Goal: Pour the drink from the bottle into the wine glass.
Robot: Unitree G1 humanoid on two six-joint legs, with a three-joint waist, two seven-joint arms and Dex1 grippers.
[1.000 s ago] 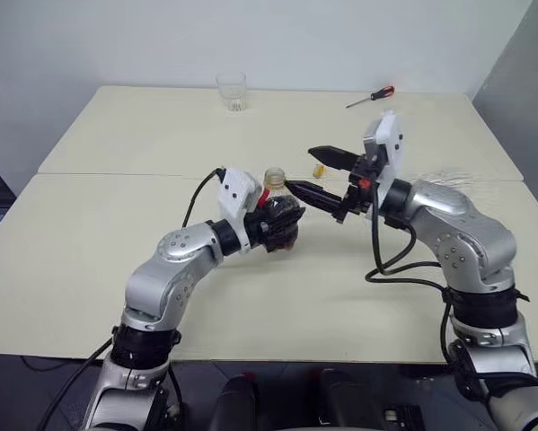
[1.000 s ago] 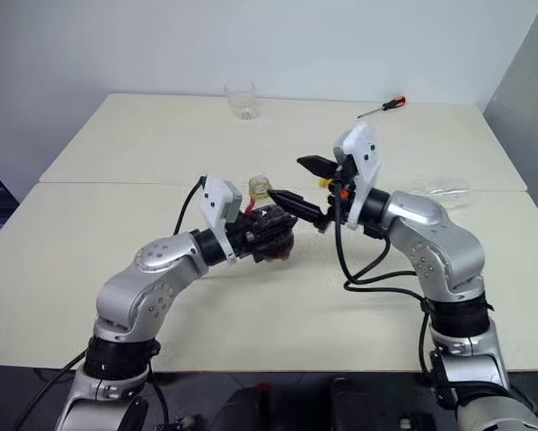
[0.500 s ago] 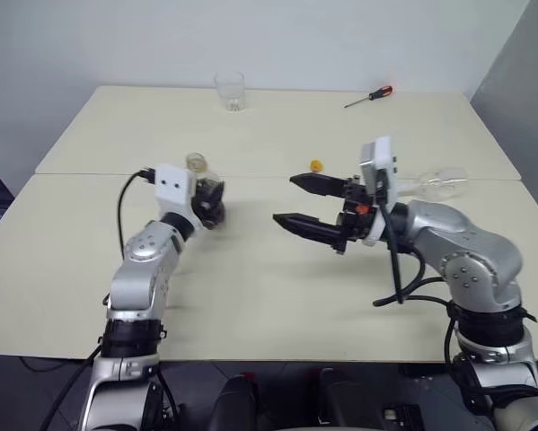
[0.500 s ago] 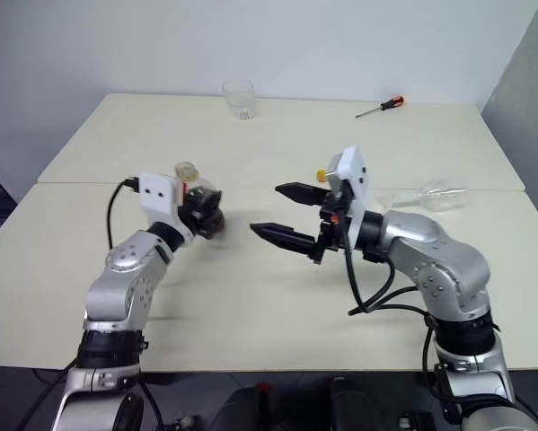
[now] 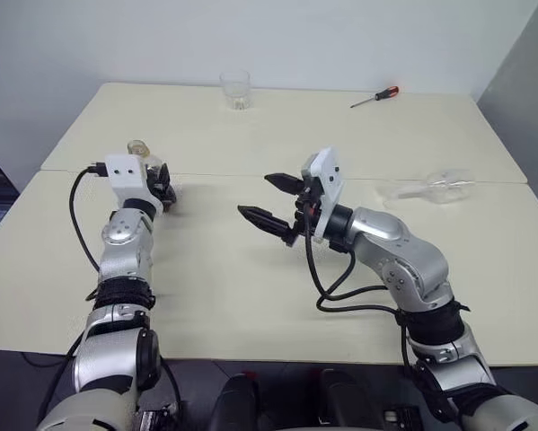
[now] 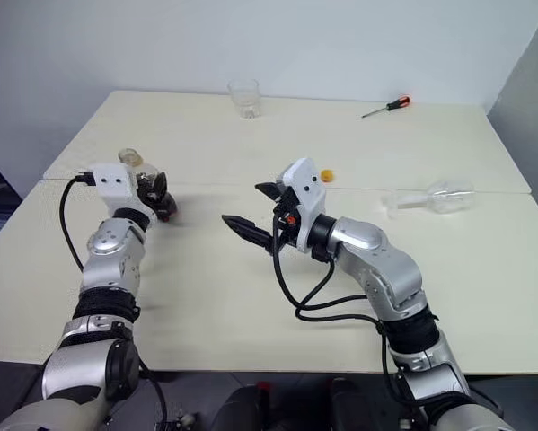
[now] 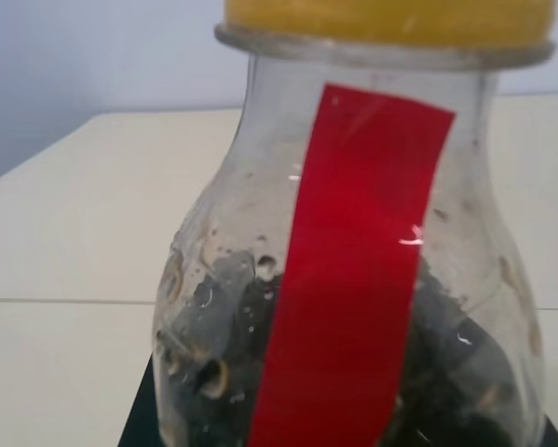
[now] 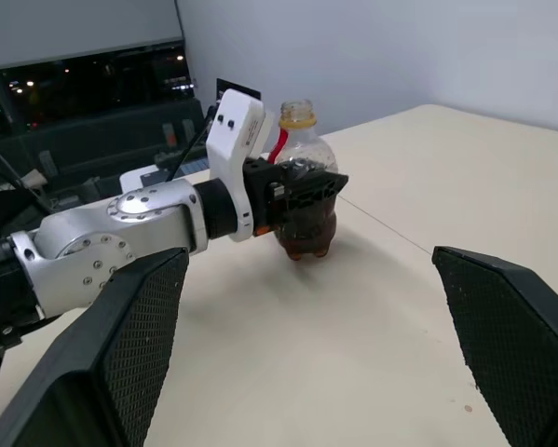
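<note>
The bottle (image 8: 300, 186) is upright at the table's left, its neck (image 5: 140, 148) rising above the white wrist housing. My left gripper (image 5: 161, 187) is shut around its belly. The drink (image 7: 213, 372) is dark and fills the lower part, behind a red label strip (image 7: 353, 261). The right gripper (image 5: 254, 196) hangs open and empty over the table's middle, pointing left toward the bottle with a wide gap between them. At the right, the wine glass (image 5: 435, 186) lies on its side, its stem pointing left. A small yellow cap (image 6: 326, 176) lies loose behind the right gripper.
A short clear tumbler (image 5: 235, 90) stands at the far edge. A red-handled screwdriver (image 5: 374, 97) lies at the back right. The two cream tables meet at a seam (image 5: 215, 175) running left to right. The right arm's black cable (image 5: 327, 287) loops above the near table.
My left arm has swung the bottle far to the left, away from the right gripper. The right gripper, still open, has drifted left toward the middle.
</note>
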